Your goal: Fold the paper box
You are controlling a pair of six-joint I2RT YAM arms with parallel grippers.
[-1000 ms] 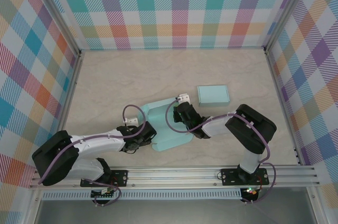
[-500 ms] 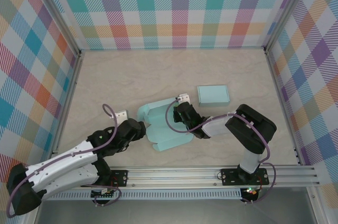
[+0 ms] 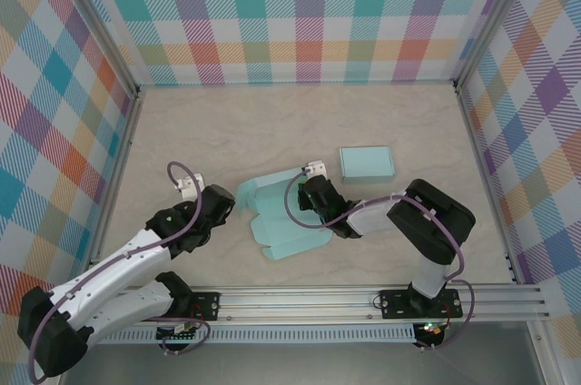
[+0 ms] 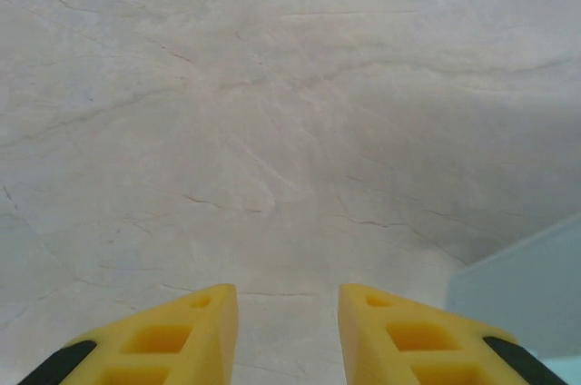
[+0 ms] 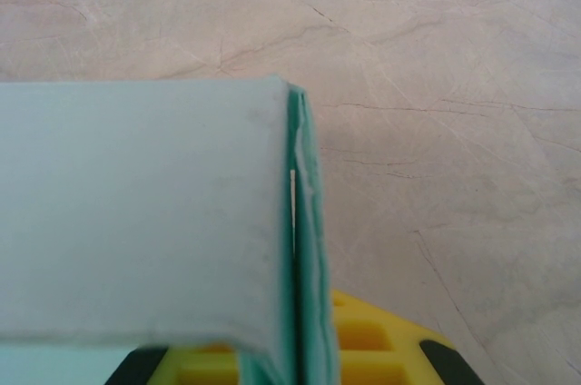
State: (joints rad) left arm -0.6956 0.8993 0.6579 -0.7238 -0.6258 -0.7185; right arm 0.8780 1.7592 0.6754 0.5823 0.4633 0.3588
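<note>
Two arms flank the half-formed paper box [image 3: 275, 222]. The right gripper [image 3: 313, 196] is clamped on an upright fold at the box's right side. The left gripper [image 4: 289, 303], fingers partly apart and empty, hangs just left of the box without touching it. Bare table [image 3: 272, 131] lies left of and beyond the box, and a closed teal box [image 3: 367, 163] sits beyond its right corner.

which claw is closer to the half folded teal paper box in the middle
Right. The right claw is clamped on a folded flap of the paper box. The left claw hangs open over bare table off the box's left side, touching nothing.
</note>
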